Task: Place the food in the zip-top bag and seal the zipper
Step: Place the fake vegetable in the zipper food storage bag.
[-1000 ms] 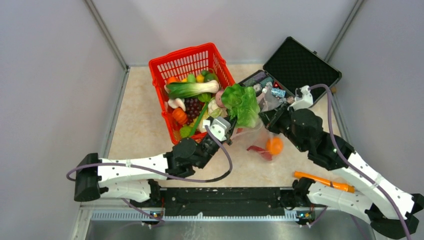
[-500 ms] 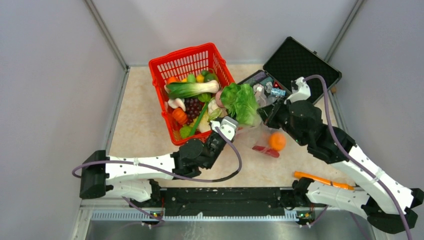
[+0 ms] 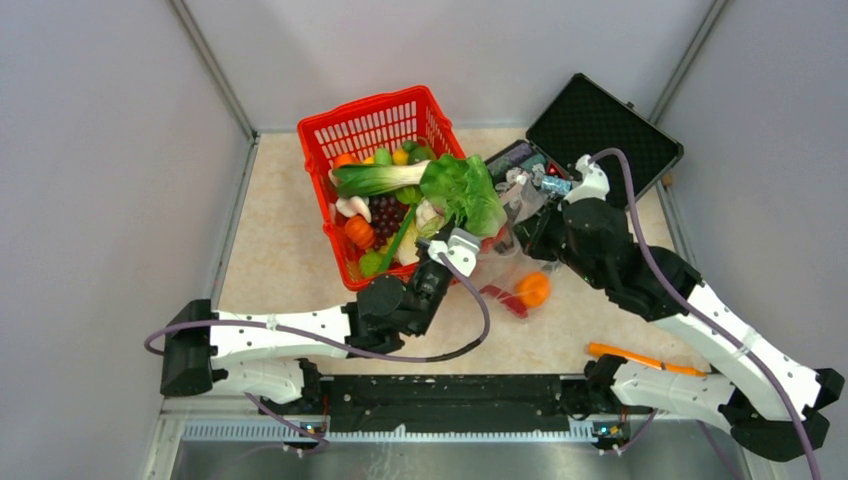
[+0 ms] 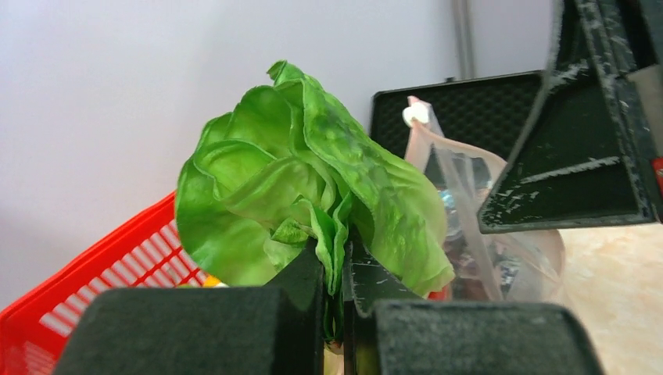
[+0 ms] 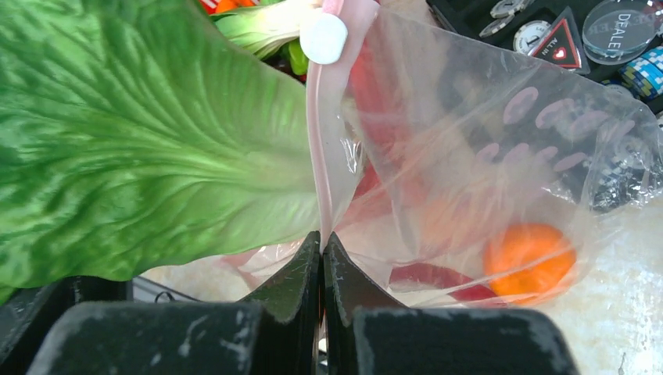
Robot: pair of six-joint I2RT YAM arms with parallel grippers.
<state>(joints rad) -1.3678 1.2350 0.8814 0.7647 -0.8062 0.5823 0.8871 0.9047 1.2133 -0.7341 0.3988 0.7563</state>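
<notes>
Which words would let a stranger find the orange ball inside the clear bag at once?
Start at the red basket; just right of it the right hand holds a clear bag. The orange ball lies at its bottom, beside a red chili. No other round orange thing is inside plastic: the pumpkin sits in the basket, the long orange stick on the table.

The lettuce (image 4: 305, 180) stem vanishes between the left jaws; in the right wrist view its leaf runs off the left edge; the trinkets (image 5: 621, 25) are cropped above.
</notes>
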